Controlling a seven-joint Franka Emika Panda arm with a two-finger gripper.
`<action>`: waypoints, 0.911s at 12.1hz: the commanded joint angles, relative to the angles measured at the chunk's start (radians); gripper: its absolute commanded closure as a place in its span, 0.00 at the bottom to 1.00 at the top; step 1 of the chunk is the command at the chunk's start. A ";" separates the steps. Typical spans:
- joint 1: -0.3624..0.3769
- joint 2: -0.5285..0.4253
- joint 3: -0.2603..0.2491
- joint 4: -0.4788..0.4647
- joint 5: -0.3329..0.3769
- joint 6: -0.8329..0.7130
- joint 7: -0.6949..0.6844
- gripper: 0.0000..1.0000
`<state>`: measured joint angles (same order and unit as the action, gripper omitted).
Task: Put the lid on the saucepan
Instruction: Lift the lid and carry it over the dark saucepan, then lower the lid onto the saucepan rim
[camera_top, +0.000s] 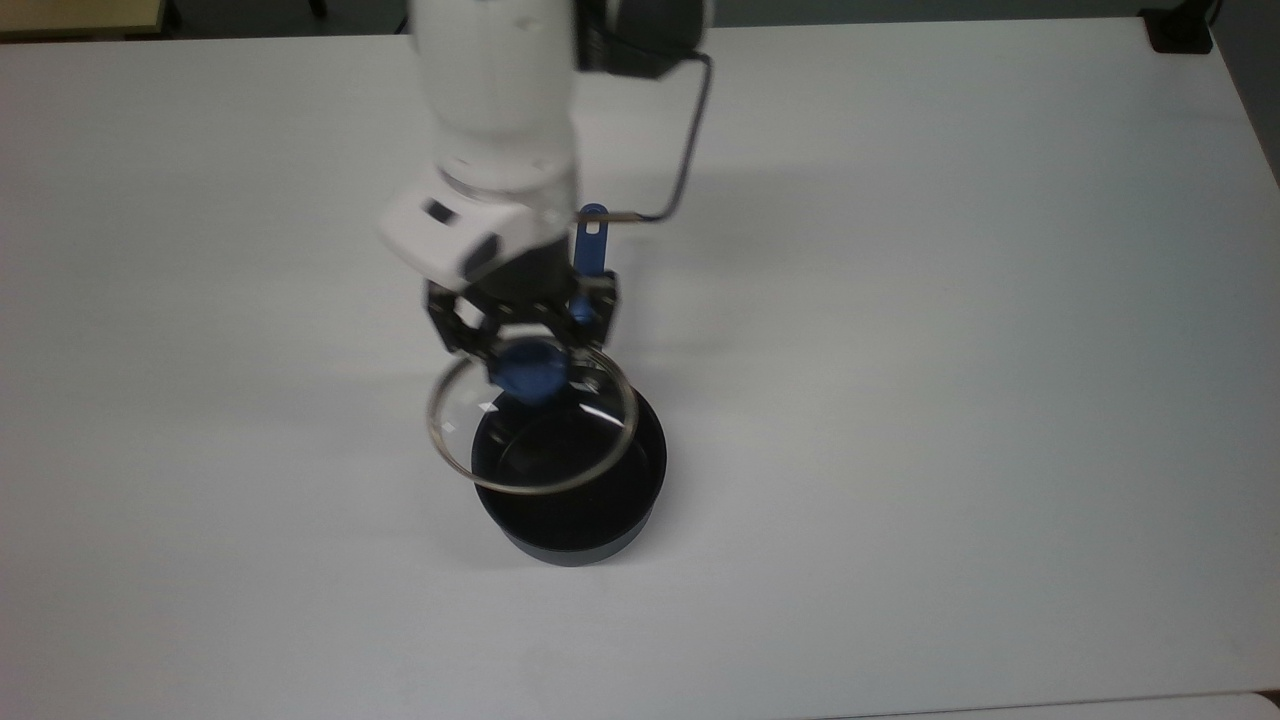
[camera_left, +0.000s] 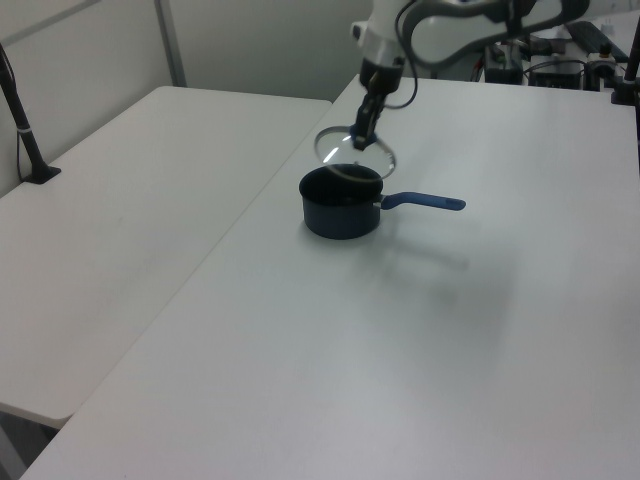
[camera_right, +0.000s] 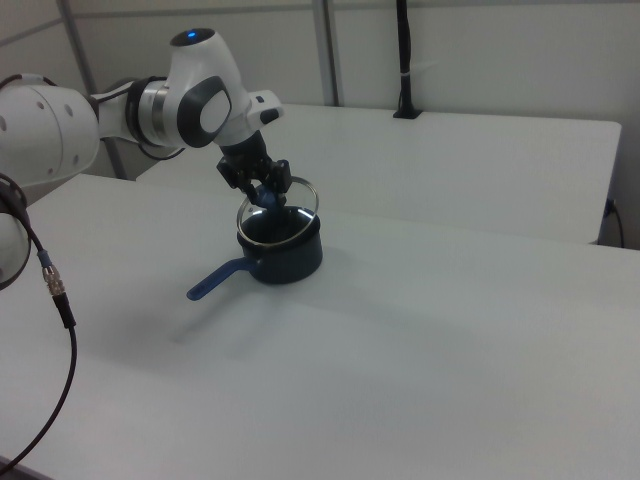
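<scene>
My gripper (camera_top: 530, 362) is shut on the blue knob (camera_top: 530, 372) of the clear glass lid (camera_top: 465, 430). The lid hangs tilted in the air, and in the top view it overlaps the upper left part of the saucepan (camera_top: 585, 522). The black saucepan stands on the white table, and in the top view my gripper covers part of its blue handle (camera_top: 592, 228). In the left view the lid (camera_left: 352, 153) hovers just above the saucepan (camera_left: 340, 205), whose handle (camera_left: 428, 203) points to the left view's right. The right view shows the lid (camera_right: 280, 207) above the saucepan (camera_right: 288, 256).
The white table (camera_top: 950, 350) spreads wide around the pan. A second table (camera_left: 140, 190) adjoins it, with a black clamped post (camera_left: 25, 135) at its edge. A black block (camera_top: 1180, 30) sits at the far corner. A cable (camera_right: 45, 275) hangs at the right view's left.
</scene>
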<state>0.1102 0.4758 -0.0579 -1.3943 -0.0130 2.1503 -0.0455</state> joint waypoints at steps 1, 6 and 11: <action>0.049 0.040 -0.017 0.035 0.001 0.078 0.048 0.57; 0.051 0.047 -0.020 0.047 -0.013 -0.004 0.049 0.57; 0.049 0.066 -0.017 0.054 -0.013 -0.021 0.050 0.51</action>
<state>0.1483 0.5175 -0.0639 -1.3681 -0.0163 2.1514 -0.0131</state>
